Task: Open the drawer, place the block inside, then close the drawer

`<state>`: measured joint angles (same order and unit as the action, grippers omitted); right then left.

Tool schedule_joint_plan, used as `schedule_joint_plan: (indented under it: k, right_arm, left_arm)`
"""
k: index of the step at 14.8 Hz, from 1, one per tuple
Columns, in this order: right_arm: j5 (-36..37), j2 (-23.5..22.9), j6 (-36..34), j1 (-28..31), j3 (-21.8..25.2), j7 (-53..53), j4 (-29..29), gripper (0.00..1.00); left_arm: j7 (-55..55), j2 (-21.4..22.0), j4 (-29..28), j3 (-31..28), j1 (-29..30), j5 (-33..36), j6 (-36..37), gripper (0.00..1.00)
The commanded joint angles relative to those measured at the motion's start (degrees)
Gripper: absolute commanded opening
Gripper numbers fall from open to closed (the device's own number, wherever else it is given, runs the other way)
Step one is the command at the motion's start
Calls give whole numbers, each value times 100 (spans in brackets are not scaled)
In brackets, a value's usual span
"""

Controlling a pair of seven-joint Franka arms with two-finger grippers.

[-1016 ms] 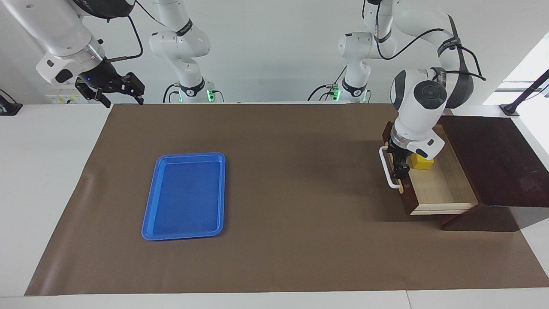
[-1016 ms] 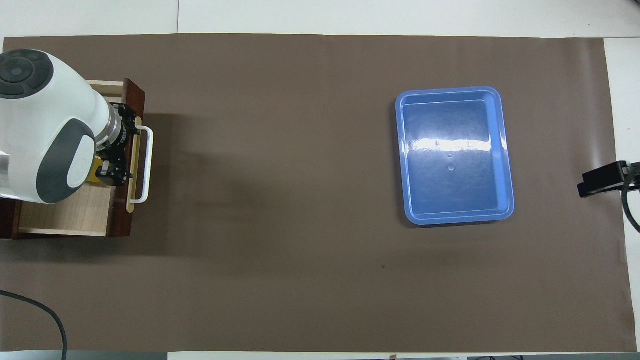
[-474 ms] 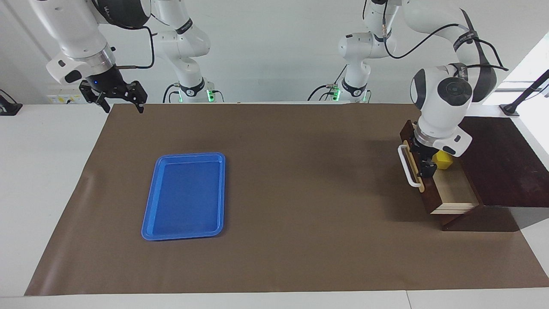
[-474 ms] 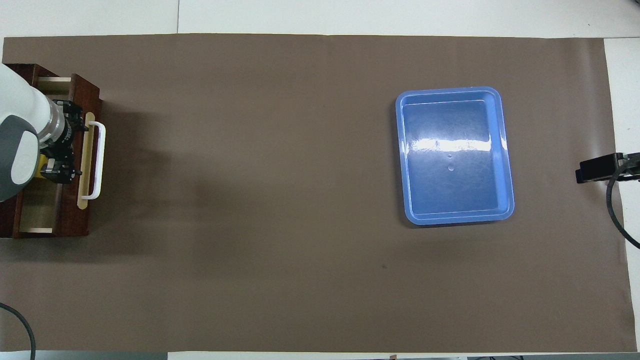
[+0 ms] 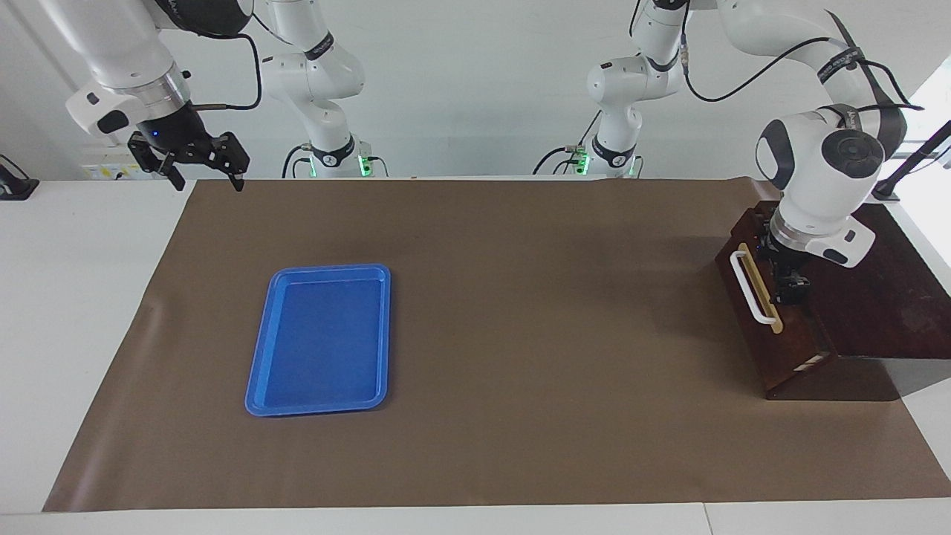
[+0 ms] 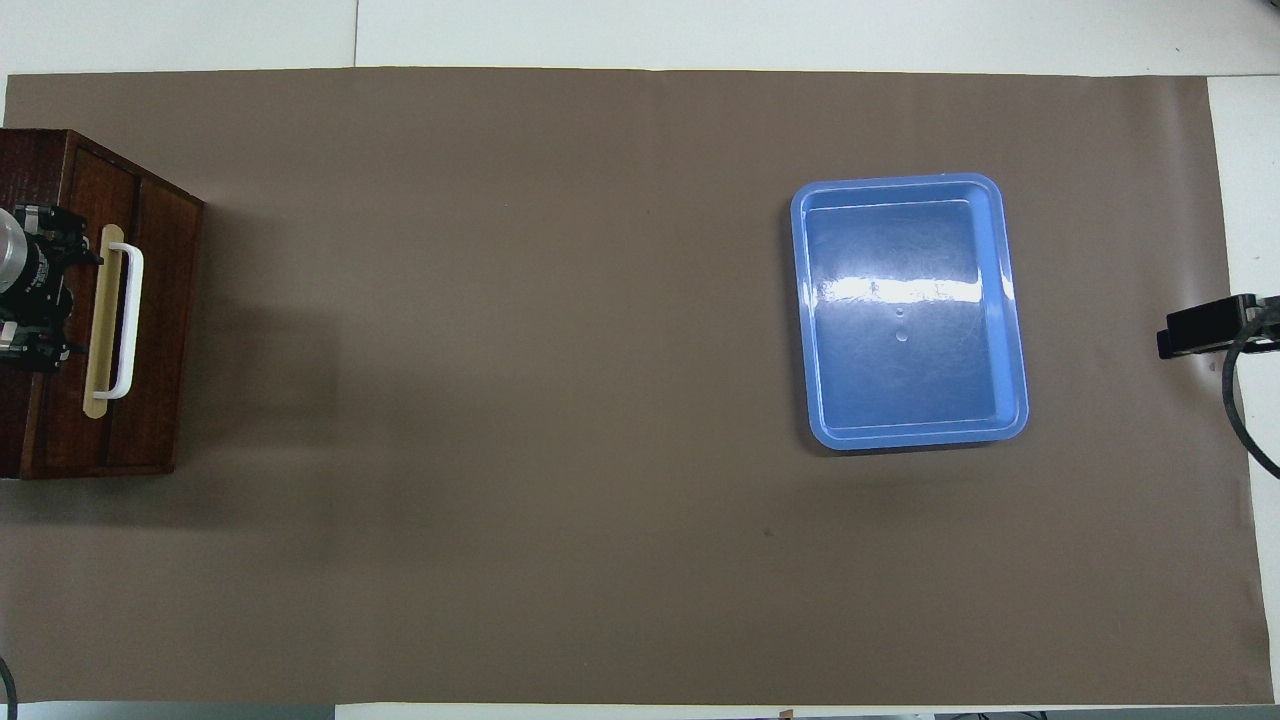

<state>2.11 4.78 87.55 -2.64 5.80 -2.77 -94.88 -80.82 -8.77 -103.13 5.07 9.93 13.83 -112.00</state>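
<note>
The dark brown drawer (image 5: 791,353) with its white bar handle (image 5: 752,290) is pushed almost all the way into the dark wooden box (image 5: 877,297); only a thin pale sliver shows at its side. The block is hidden. My left gripper (image 5: 789,286) is down at the top edge of the drawer front, just on the box side of the handle, open with nothing between its fingers. In the overhead view the left gripper (image 6: 35,290) sits beside the handle (image 6: 125,320) on the drawer (image 6: 160,320). My right gripper (image 5: 208,178) hangs open, holding nothing, over the table's edge at the right arm's end.
A flat blue tray (image 5: 319,342) lies on the brown mat toward the right arm's end, shown with nothing in it in the overhead view (image 6: 905,370). The right gripper's tip (image 6: 1195,335) shows at the mat's edge.
The left gripper has pushed the drawer into the box, from wide open to almost closed, and the yellow block has gone out of sight with it. The right gripper only shifted slightly.
</note>
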Motion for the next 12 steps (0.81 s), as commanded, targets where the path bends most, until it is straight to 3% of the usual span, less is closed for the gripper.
schedule_joint_plan:
  k: [1,4,7,10,12]
  right_arm:
    - [-123,-4,-124,71,-70,40,101,100]
    - [-114,-4,-81,45,-70,57,101,100]
    - [-114,5,-98,27,-79,49,83,100]
    - [-114,-4,-63,-8,-79,40,101,100]
    - [-114,5,-72,-26,-79,49,83,100]
  left_arm:
    - [741,94,511,38,36,155,650,100]
    - [1750,629,558,135,-79,-599,1118,100]
    - [3251,1016,575,135,-430,-777,1864,100]
    - [5054,1211,584,152,-650,-1057,2339,100]
    - [5575,1237,592,152,-668,-1374,2358,100]
